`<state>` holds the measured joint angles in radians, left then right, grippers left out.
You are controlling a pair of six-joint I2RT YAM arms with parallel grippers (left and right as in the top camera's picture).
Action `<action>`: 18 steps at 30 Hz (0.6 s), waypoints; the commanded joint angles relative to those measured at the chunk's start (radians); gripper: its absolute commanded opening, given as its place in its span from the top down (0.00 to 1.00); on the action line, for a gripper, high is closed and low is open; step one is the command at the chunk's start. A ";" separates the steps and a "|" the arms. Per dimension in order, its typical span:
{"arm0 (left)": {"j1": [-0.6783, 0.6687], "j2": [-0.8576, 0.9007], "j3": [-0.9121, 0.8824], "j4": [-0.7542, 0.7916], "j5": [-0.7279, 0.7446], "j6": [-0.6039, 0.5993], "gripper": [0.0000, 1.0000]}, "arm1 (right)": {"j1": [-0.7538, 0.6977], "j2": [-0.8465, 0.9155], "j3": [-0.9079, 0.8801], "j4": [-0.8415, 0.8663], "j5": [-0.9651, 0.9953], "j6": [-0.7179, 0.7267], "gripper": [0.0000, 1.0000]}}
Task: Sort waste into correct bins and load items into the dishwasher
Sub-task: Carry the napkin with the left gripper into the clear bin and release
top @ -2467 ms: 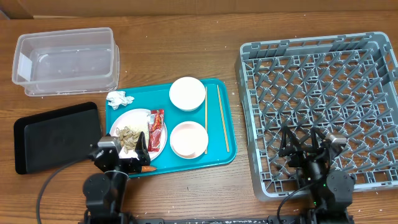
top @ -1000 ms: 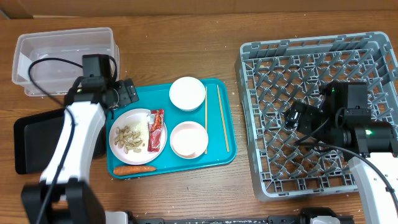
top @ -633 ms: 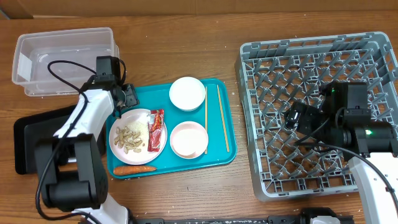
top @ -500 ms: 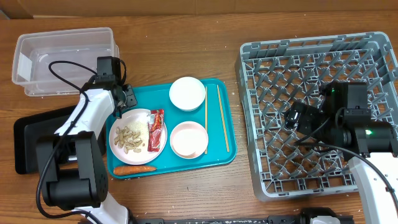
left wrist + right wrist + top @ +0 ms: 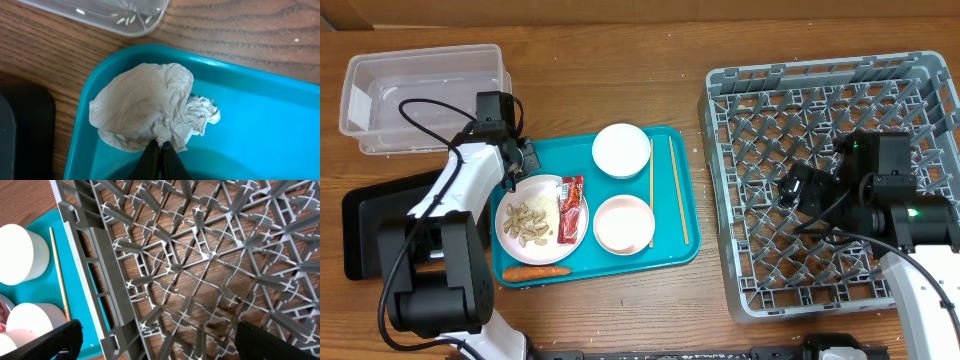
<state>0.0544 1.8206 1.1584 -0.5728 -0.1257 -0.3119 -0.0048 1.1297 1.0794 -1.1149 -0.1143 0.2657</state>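
Note:
In the left wrist view my left gripper (image 5: 161,145) is shut on the lower edge of the crumpled white tissue (image 5: 145,107), in the far left corner of the teal tray (image 5: 260,125). Seen from overhead, that gripper (image 5: 517,160) covers the tissue. The plate (image 5: 542,181) holds nut scraps (image 5: 528,220) and the red wrapper (image 5: 571,205); the carrot (image 5: 535,271) lies in front of it. Two white bowls (image 5: 621,150) (image 5: 624,224) and the chopsticks (image 5: 652,195) share the tray. My right gripper (image 5: 790,190) hangs open over the grey dish rack (image 5: 880,110), holding nothing.
The clear tub (image 5: 425,95) stands at the back left, with rice grains (image 5: 127,20) inside its near corner. The black tray (image 5: 380,215) lies left of the teal tray (image 5: 670,250). The right wrist view shows the rack's left wall (image 5: 95,270) beside the tray.
My left gripper has settled over the tray's far left corner and shut on the tissue. The right arm has turned its gripper and raised it slightly.

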 commanded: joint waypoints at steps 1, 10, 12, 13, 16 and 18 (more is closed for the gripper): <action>0.004 0.009 0.021 -0.007 -0.017 0.002 0.96 | 0.004 -0.005 0.032 0.005 0.014 -0.005 0.00; 0.004 -0.114 0.163 -0.159 -0.015 0.002 0.96 | 0.004 -0.005 0.032 0.001 0.028 -0.005 0.00; 0.004 -0.175 0.214 -0.154 -0.017 0.010 0.96 | 0.004 -0.005 0.032 0.002 0.028 -0.005 0.00; 0.006 -0.193 0.230 -0.146 -0.024 0.009 0.96 | 0.004 -0.005 0.032 0.002 0.028 -0.005 0.00; 0.013 -0.226 0.261 -0.092 -0.074 0.009 0.96 | 0.004 -0.005 0.032 0.001 0.028 -0.005 0.00; 0.020 -0.227 0.264 -0.035 -0.111 0.010 0.96 | 0.004 -0.005 0.032 0.001 0.028 -0.005 0.00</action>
<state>0.0551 1.6230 1.3899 -0.6586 -0.1562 -0.3119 -0.0048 1.1297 1.0794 -1.1168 -0.0967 0.2646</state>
